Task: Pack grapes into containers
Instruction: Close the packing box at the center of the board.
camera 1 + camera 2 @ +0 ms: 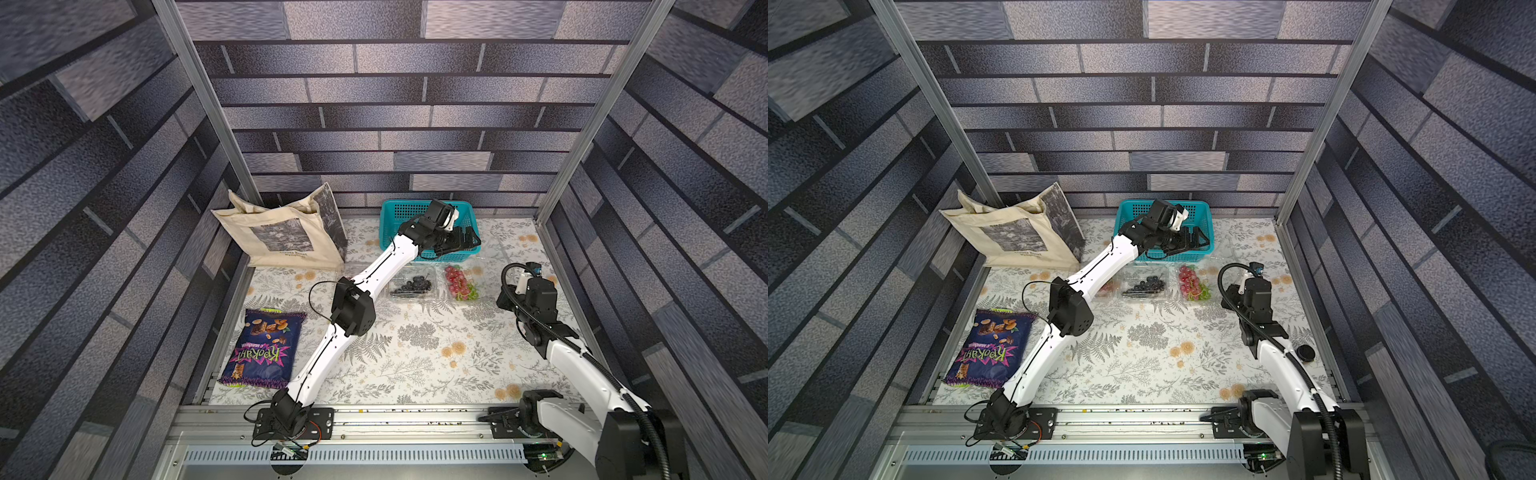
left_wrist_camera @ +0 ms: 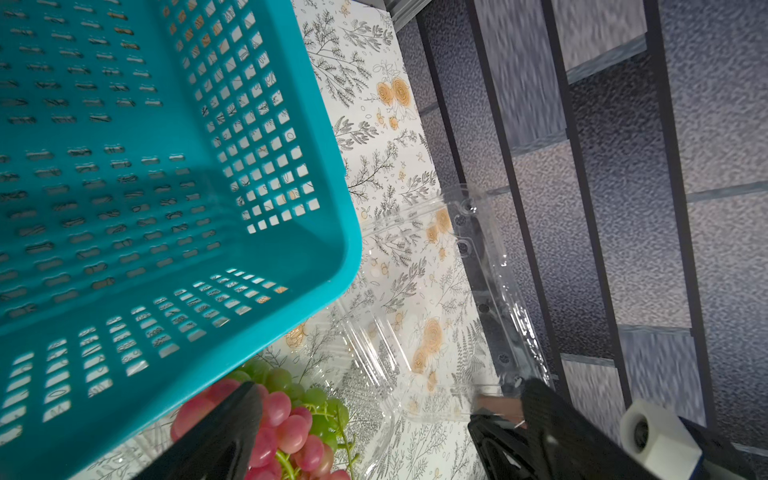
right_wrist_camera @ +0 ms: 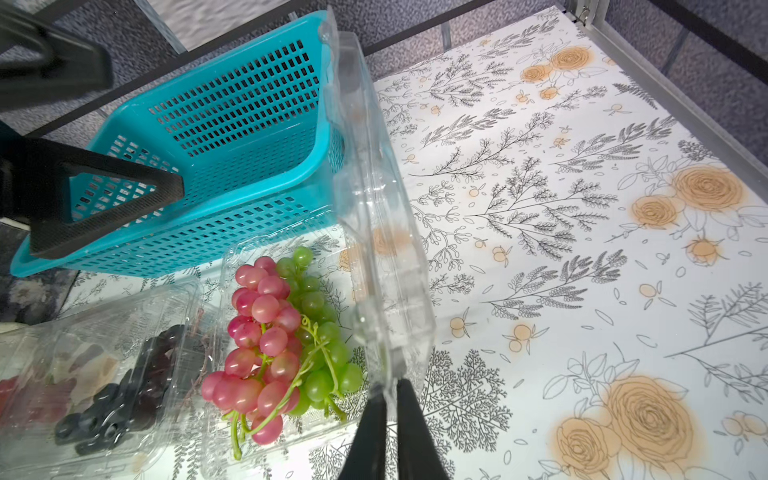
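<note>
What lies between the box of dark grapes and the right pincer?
The open clear box holding red and green grapes, seen in both top views.

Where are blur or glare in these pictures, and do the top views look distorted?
In both top views, wide-angle bending: the frame posts lean outward. Left wrist: the dark finger near the lens is out of focus. Right wrist: glare on the clear lid; the grapes are sharp.

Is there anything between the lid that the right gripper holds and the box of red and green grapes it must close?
Nothing visible. The right gripper pinches the lid upright at the edge of the box; the grapes lie inside the box, and the open left gripper hangs over the basket, aside.
</note>
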Robot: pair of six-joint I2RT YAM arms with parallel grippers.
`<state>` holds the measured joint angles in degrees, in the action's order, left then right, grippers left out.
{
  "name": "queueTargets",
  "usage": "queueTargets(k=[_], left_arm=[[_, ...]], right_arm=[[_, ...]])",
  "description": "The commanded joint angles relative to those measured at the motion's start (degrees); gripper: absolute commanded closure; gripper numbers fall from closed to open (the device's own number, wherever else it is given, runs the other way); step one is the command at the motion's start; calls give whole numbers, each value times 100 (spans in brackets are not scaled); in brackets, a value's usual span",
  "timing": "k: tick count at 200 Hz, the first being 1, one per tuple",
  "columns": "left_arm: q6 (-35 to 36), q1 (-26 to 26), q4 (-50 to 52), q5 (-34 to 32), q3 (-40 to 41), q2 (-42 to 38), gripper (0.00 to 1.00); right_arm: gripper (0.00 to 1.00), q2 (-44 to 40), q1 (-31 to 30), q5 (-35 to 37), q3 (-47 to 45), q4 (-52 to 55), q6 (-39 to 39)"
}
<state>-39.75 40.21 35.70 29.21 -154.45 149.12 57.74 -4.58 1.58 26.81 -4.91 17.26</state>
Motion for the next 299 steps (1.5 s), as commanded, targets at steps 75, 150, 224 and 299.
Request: queueTargets(k=[75, 150, 224, 299], left_arm=[[-781, 321, -749, 331, -112, -76, 0], [-953, 566, -961, 647, -20, -75, 0], [-1003, 772, -1072, 716, 44, 57, 6], [-976, 823, -940, 643, 91, 264, 22]], right_arm=[[91, -55, -357, 58, -103, 41, -204], [92, -86, -559, 141, -78, 87, -292], [92, -65, -579, 131, -46, 104, -298], [92, -69, -606, 118, -45, 93, -302]])
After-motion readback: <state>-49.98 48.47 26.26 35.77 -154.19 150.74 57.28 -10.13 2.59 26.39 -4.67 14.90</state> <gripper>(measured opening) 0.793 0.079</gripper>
